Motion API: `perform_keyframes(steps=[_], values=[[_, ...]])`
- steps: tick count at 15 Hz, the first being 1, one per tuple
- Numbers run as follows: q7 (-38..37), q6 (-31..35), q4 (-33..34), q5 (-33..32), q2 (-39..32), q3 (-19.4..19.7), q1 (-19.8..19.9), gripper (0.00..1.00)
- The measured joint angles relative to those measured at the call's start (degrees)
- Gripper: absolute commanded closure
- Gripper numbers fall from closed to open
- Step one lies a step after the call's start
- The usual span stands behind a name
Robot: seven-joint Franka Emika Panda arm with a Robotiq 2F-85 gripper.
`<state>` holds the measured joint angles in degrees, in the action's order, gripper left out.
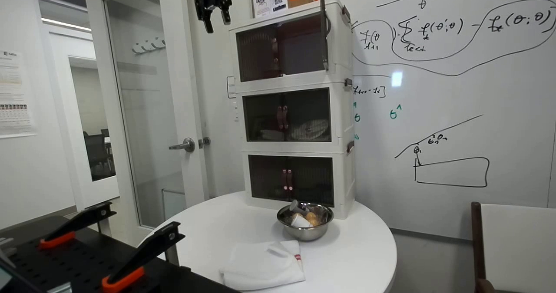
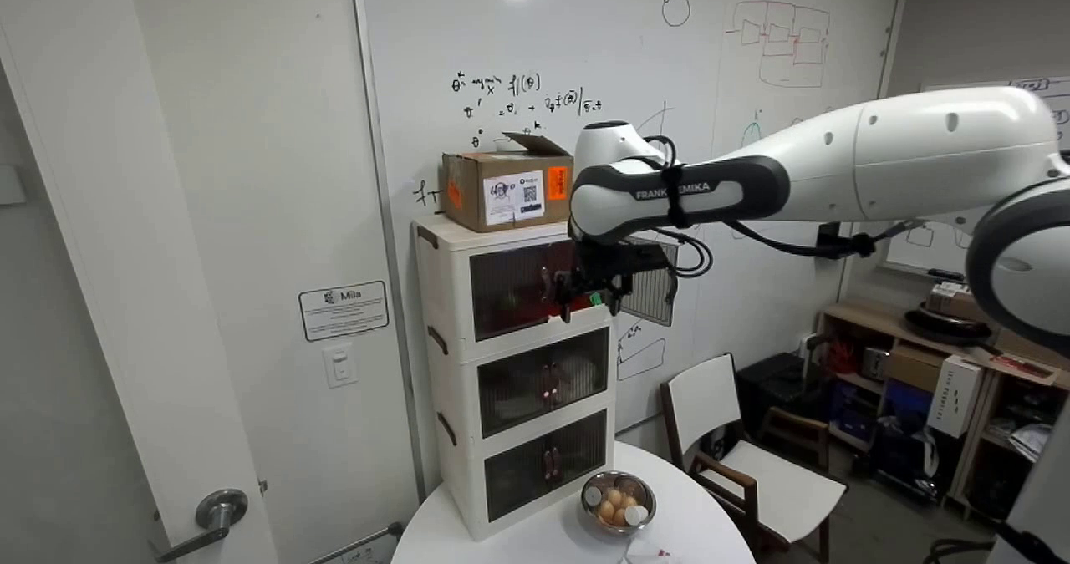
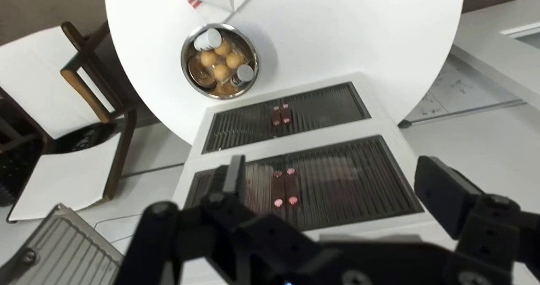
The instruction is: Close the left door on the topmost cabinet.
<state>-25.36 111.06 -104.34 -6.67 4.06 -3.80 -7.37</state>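
Note:
The topmost cabinet is the top unit of a white stack; it also shows in an exterior view. Its left door, dark and tinted, looks flush with the frame in both exterior views. The matching right panel stands swung outward; it shows in an exterior view and at the lower left of the wrist view. My gripper is open and empty, in front of the stack, pointing down. In both exterior views it is apart from the left door. The wrist view does not show that door.
A cardboard box sits on the stack. The middle unit and bottom unit have closed doors. A metal bowl and a white cloth lie on the round table. A chair stands beside it.

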Motion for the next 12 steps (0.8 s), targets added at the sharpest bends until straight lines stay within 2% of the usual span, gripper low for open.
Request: perform_keyframes(steps=[7, 8, 12], values=[[5.7, -0.6, -23.5, 8.1, 19.0, 1.5, 3.6, 0.0], [5.8, -0.6, -25.4, 8.3, 20.8, 1.5, 4.1, 0.0], [5.8, -0.5, -25.0, 8.3, 20.3, 0.8, 4.2, 0.0]])
